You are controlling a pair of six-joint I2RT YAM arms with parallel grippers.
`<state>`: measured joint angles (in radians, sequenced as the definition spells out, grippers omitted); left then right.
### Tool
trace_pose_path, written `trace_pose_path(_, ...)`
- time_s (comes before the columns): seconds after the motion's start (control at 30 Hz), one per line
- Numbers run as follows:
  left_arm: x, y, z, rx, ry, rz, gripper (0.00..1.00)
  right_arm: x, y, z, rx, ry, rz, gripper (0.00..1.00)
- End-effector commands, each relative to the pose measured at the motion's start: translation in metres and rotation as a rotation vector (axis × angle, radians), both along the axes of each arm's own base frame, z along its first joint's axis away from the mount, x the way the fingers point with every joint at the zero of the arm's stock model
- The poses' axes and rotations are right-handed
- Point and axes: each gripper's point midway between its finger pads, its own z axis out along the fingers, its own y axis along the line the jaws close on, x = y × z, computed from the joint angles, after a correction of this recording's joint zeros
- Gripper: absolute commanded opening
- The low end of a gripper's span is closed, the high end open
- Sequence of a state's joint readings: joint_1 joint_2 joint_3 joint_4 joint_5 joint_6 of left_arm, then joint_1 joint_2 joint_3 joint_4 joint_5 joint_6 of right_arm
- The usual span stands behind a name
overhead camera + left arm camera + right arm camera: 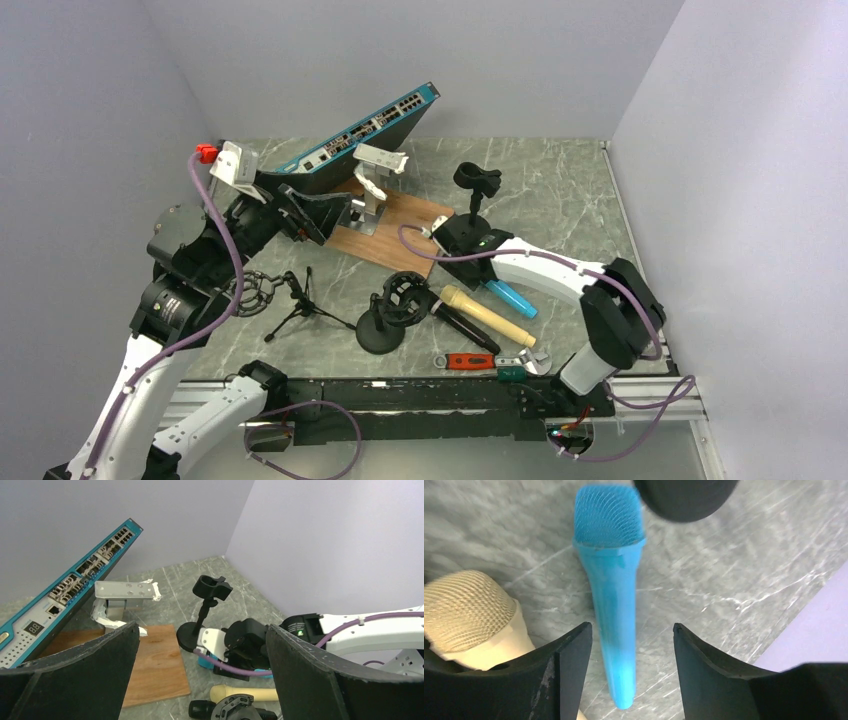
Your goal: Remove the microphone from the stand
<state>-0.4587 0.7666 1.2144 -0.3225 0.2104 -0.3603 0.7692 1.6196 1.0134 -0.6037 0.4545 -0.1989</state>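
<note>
Three microphones lie at the lower middle: blue mic (515,298), cream mic (490,315), black mic (465,327). There are three stands: clip stand (478,182), round stand (380,338), tripod (302,300). One switch (365,135), one board (388,228), one wrench (465,361).

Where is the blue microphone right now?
The blue microphone lies on the table, right of centre in the top view, beside the cream microphone, below the open right gripper.

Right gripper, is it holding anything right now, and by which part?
Nothing. The right gripper is open, its fingers either side of the blue microphone, with gaps showing.
</note>
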Motion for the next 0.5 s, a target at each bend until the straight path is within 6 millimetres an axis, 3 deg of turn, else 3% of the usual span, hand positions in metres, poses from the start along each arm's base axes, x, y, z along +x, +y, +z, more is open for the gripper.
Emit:
trace_pose_path(0.0,-0.012,0.009,0.031,-0.033,-0.081,0.015,0.99,0.016,0.021,0.064,0.151,-0.129,-0.003,0.63)
trace_pose_path(0.17,-0.016,0.015,0.038,-0.038,-0.095,0.039,0.99,0.019,0.042,0.146,0.396,-0.289,0.025,0.64)
trace_pose_path(0.2,-0.017,0.018,0.041,-0.038,-0.102,0.047,0.99,0.018,0.048,0.165,0.467,-0.32,0.046,0.89)
trace_pose_path(0.23,-0.02,0.02,0.045,-0.042,-0.113,0.055,0.99,0.016,0.051,0.186,0.531,-0.365,0.063,0.98)
trace_pose_path(0.3,-0.024,0.026,0.052,-0.049,-0.134,0.073,0.99,0.011,0.055,0.228,0.646,-0.449,0.099,1.0)
trace_pose_path(0.37,-0.029,0.032,0.06,-0.064,-0.16,0.091,0.99,0.007,0.049,0.267,0.726,-0.544,0.097,1.0)
trace_pose_path(0.47,-0.039,0.041,0.065,-0.093,-0.194,0.111,0.99,0.008,0.017,0.32,0.837,-0.729,-0.074,1.0)
